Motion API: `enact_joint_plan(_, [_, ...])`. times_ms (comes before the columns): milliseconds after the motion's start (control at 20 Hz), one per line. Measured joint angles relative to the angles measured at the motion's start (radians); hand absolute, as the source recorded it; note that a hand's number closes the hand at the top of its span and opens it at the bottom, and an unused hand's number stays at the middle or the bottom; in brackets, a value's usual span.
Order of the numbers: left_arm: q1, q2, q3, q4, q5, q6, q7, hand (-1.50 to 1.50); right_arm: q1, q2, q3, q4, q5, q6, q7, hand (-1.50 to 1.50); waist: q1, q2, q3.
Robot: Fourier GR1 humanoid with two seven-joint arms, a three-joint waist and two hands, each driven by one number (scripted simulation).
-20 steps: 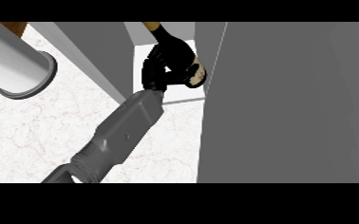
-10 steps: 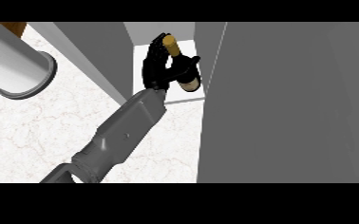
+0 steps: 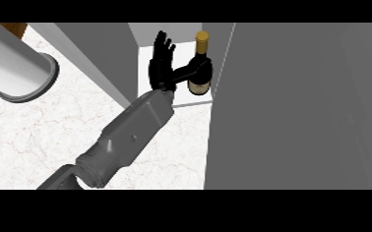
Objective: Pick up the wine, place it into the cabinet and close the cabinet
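The wine bottle (image 3: pixel 201 81), dark with a gold cap, stands upright inside the open cabinet (image 3: pixel 142 54), on its white floor beside the right-hand door. My left hand (image 3: pixel 161 72) is just left of the bottle, open, with its fingers straight and pointing away from me. Its thumb reaches right and overlaps the bottle's shoulder. The grey forearm (image 3: pixel 131 132) comes in from the lower left. My right hand does not show.
The open grey cabinet door (image 3: pixel 291 108) fills the right side of the view. A second grey panel (image 3: pixel 98 54) slants left of the opening. A white cylindrical vessel (image 3: pixel 22 76) sits at far left on the marble counter (image 3: pixel 44 132).
My left hand was curled round the bottle; its fingers have since straightened and come off it. The bottle now stands on its own in the cabinet.
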Motion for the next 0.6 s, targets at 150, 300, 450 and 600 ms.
enact_joint_plan(150, [-0.015,0.0,-0.044,0.019,-0.017,0.025,-0.007,-1.5,-0.001,0.0,-0.002,0.0,-0.006,0.003,-0.003,-1.5,-0.002,0.001,0.0])
enact_joint_plan(300, [-0.036,0.0,-0.08,0.03,-0.033,0.036,-0.006,-1.5,-0.002,0.002,0.002,-0.003,-0.004,-0.003,0.006,-1.5,0.006,-0.001,0.0])
enact_joint_plan(450, [-0.045,0.0,-0.108,0.026,-0.039,0.043,-0.011,-1.5,0.005,-0.004,-0.008,-0.01,-0.018,0.003,0.006,-1.5,0.007,-0.002,0.0])
enact_joint_plan(600, [-0.044,0.0,-0.12,0.019,-0.035,0.037,-0.033,-1.5,0.001,-0.001,0.0,-0.019,-0.008,-0.008,0.02,-1.5,0.015,-0.004,0.0])
